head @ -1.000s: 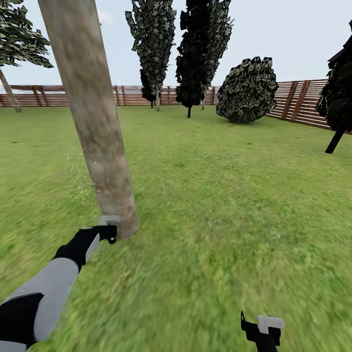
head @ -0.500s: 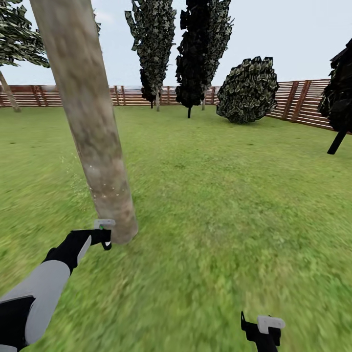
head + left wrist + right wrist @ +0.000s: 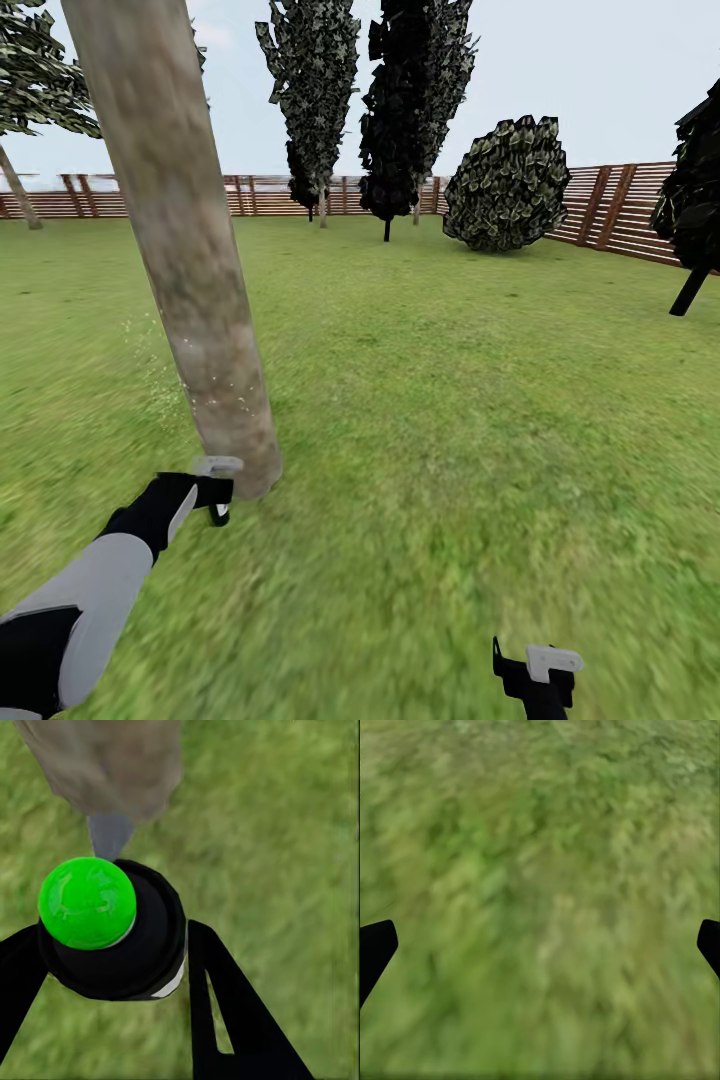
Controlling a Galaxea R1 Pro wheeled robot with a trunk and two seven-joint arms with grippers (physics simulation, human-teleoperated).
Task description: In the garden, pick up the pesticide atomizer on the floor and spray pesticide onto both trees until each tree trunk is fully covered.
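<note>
- broadly, the garden lawn [image 3: 450,420] runs back to a brown slatted fence [image 3: 610,205], with dark conifers [image 3: 415,100] and a rounded bush [image 3: 505,185] along it.
- nearest is the tree trunk [image 3: 190,260], a thick, pale, blotchy column leaning slightly; it looks rigid and far too wide for any gripper, so it is only a target for spray. fine pale specks hang beside its lower part, probably mist.
- the left gripper [image 3: 112,960] has its dark fingers closed around the pesticide atomizer [image 3: 112,937], a black round-bodied bottle with a bright green cap [image 3: 86,902] and a grey nozzle [image 3: 110,834] pointing at the trunk's base. in the head view it sits just beside the trunk's foot [image 3: 215,490].
- judging by its look, the atomizer is light, hard and smooth, so it could twist in the grip; holding it around the body below the cap, as it is held, seems right.
- the right gripper [image 3: 540,945] hangs over bare grass, fingers spread wide and holding nothing.
- compared with a second ago, the left gripper has dropped and drawn back a little from the trunk base, and the view has shifted slightly.
</note>
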